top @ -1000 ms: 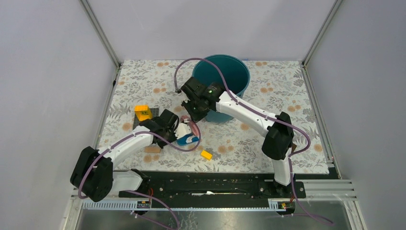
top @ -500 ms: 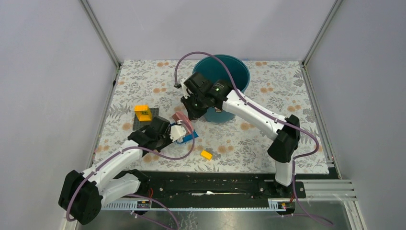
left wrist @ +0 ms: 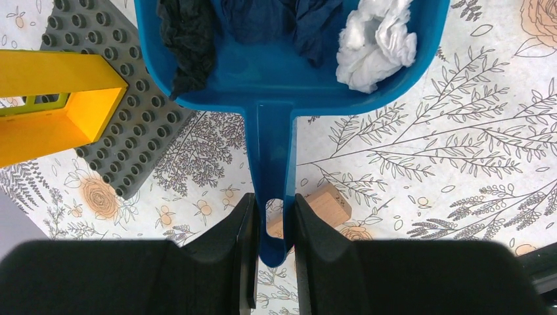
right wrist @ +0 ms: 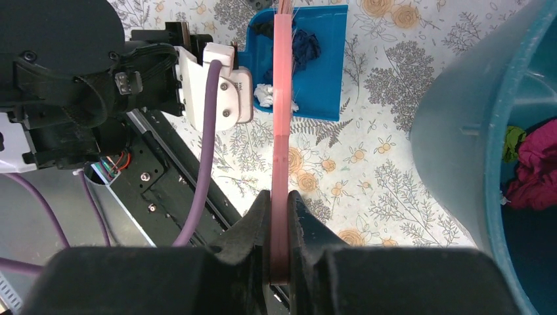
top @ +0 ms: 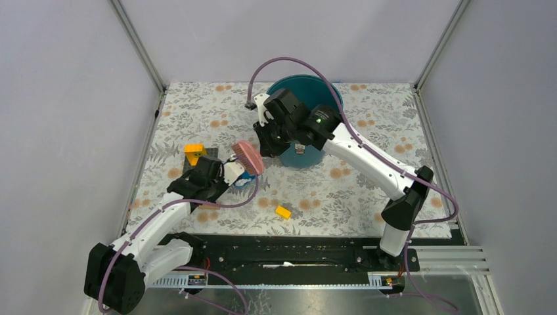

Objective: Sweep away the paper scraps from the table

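The left end effector (left wrist: 272,223) grips the dustpan (left wrist: 276,72) by its handle; black, blue and white scraps (left wrist: 374,39) lie in it, over the left half of the table (top: 368,190). The right end effector (right wrist: 279,216) grips the brush (right wrist: 282,98). Pink and green scraps lie in the bucket (right wrist: 460,131); tipping the dustpan remains.

The right end effector (top: 264,146) is hanging over the floral counter (top: 368,190), holding a pink brush (top: 248,156) at 8 o'clock of the teal bucket (top: 335,104). The left end effector (top: 236,173) is holding a blue dustpan (top: 247,177) at 6 o'clock of the brush. A yellow brick (top: 194,153) is sitting at 9 o'clock of the dustpan, and a smaller yellow piece (top: 283,211) at 4 o'clock.
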Controlling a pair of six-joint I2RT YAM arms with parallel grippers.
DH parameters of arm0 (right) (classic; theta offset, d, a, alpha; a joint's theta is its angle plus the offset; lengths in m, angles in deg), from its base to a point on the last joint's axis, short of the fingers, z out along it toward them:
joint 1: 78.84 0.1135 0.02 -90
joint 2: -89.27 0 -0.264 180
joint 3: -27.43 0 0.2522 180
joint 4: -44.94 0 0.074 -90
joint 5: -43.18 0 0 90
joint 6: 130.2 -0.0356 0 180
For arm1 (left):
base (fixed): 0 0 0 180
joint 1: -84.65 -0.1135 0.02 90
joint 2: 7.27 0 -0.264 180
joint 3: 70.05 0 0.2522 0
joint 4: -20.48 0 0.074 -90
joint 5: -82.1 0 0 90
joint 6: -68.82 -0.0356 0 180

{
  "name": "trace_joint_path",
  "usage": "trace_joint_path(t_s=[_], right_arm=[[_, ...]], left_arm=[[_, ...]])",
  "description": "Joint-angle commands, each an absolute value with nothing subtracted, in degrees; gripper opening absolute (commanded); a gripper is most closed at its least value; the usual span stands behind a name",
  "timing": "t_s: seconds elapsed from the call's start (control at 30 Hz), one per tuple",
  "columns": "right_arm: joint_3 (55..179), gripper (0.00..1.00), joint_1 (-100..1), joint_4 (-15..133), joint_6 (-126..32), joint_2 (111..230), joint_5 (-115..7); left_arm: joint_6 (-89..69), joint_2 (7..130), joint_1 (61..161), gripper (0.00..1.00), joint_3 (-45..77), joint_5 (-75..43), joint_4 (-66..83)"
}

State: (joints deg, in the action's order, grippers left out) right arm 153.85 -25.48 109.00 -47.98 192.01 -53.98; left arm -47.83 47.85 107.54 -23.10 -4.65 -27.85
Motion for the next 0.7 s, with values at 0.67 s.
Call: trace_joint_path(t_s=[0.67], right_arm=[[182.2,0.00,-38.1,107.7,-35.5,190.3,-48.0]], left_arm=[[-45.7,47.3,104.5,0.00,0.2,-3.8,-38.7]])
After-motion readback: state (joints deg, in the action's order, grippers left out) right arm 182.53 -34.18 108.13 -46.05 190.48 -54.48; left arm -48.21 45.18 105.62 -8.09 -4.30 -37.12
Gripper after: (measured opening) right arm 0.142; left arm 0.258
